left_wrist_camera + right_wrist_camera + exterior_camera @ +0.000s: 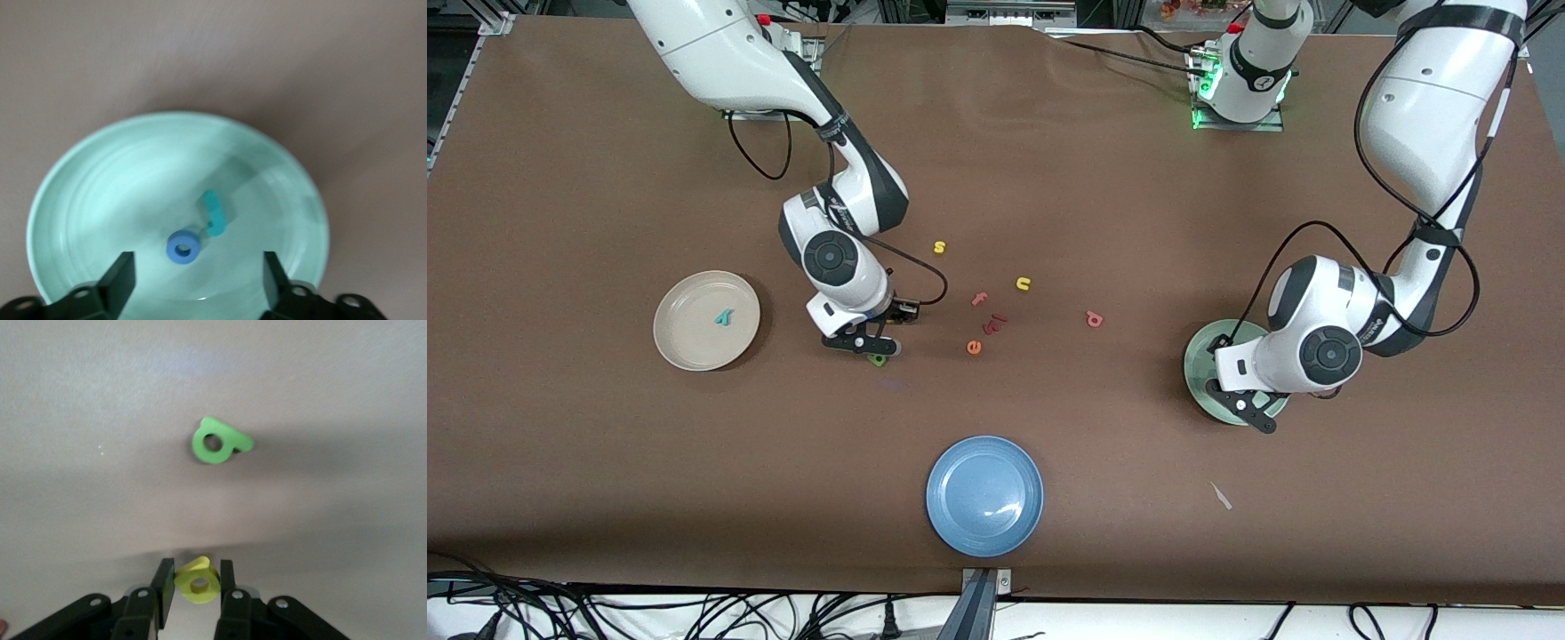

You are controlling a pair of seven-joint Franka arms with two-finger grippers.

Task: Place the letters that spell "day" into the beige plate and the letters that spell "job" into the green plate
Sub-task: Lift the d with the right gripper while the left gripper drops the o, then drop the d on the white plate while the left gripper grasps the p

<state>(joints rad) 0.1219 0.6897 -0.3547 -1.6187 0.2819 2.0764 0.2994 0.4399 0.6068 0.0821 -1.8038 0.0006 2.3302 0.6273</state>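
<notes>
Okay, my left hand [197, 273] hung spread over the green plate [1199, 356], the blue o [184, 247] and teal j [213, 213] lying in it. My right hand [193, 587] pinched the yellow letter [198, 583] above the green letter [879, 360] on the counter. The teal y [723, 316] sat in the beige plate [685, 342]. Next, I judged, yellow went there, and the salmon letter [1094, 318] awaited fetching.

green plate [1199, 356] mostly hidden under left arm
</notes>
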